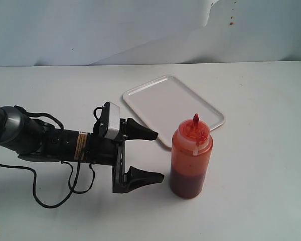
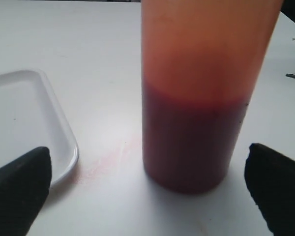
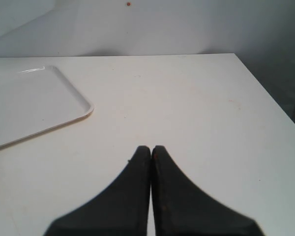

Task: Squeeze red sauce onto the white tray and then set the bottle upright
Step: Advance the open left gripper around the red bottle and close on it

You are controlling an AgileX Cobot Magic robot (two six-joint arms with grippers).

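Right, bottle (image 1: pixel 190 160) upright on the surface (image 1: pixel 261 201), red cap and pointed nozzle on top, just beside the near corner of the tray (image 1: pixel 160 98) and not touching it. Dark red sauce (image 1: pixel 186 183) settled in the lower part, orange-stained wall above. Left pincer (image 1: pixel 160 155) low over the surface, turned on its side, jaws spread wide, aimed at the bottle's lower half from the left of the exterior view. Short of the bottle, touching nothing, gripping nothing. From the left wrist: bottle right of centre between the two black fingers (image 2: pixel 19 191), wide gap on the left, narrow one on the right. Faint pinkish smear (image 2: pixel 105 164) on the surface between tray corner and bottle base. Right pincer (image 3: pixel 151 150) out of the exterior view; from its own wrist, pressed tight together, nothing in its grip, hovering over the surface with one tray corner nearby. Tiny red speck (image 1: pixel 231 21) on the backdrop (image 1: pixel 140 30) behind.
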